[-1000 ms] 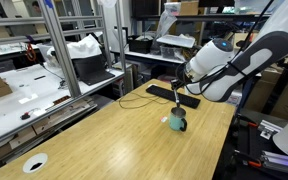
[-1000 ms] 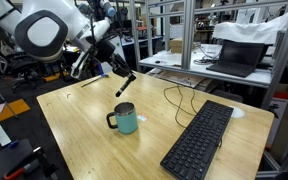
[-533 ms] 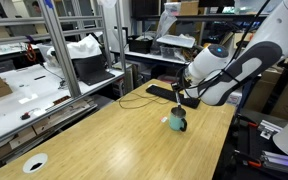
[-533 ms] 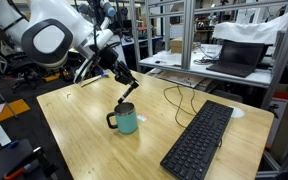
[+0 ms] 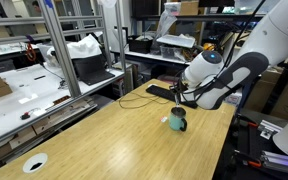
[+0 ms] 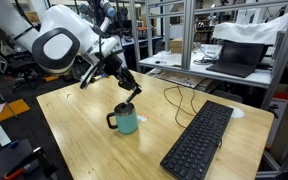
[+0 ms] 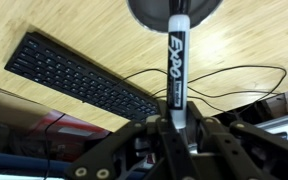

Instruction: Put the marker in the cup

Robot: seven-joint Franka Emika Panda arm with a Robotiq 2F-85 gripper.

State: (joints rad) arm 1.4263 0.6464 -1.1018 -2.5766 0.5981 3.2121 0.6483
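The cup is a small teal-green mug with a side handle, standing on the wooden table; it also shows in an exterior view and at the top edge of the wrist view. My gripper hangs just above the cup and is shut on the marker, a white pen with a black label. The marker points down at the cup's dark opening. In an exterior view my gripper is right over the cup.
A black keyboard lies beside the cup; it also shows in the wrist view. A black cable loops across the table. A white round disc lies near a table corner. Metal frames and laptops stand behind.
My gripper has moved down with the marker and now hangs closer over the cup's opening. The cup has not moved.
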